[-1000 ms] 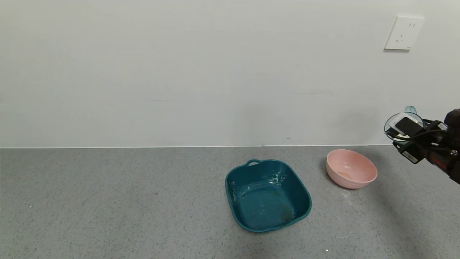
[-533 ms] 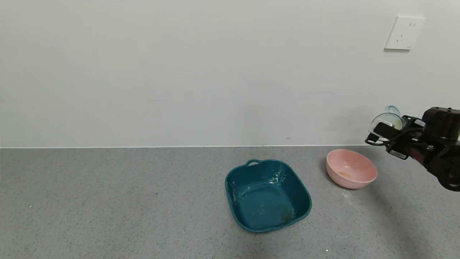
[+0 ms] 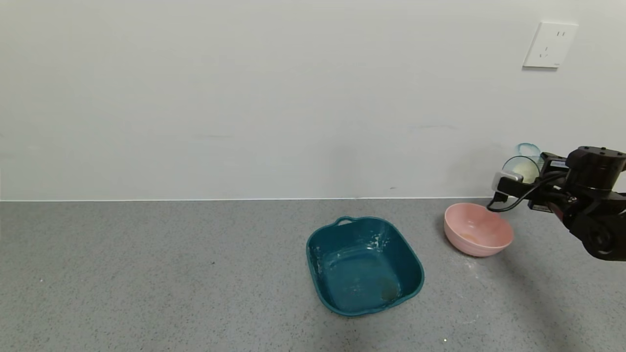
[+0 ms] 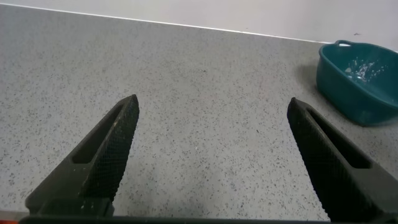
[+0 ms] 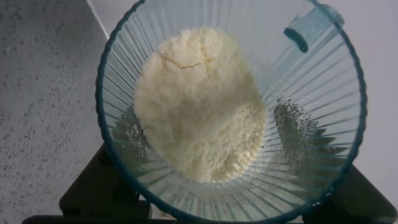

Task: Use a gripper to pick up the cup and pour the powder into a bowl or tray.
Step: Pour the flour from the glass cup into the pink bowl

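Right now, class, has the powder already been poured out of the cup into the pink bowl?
No: the right wrist view shows the powder heaped inside the cup, held by the right gripper above the pink bowl.

No words, numbers or brand names clear enough to read anywhere. Only a small white label (image 3: 539, 208) on the right gripper (image 3: 508, 186), with print too tiny to make out.

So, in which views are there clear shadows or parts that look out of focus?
Head view: soft, even light; the pink bowl and right gripper throw only faint shadows on the counter. Left wrist view: the left gripper fingers look soft. Right wrist view: the powder in the cup is sharp, the counter behind blurred.
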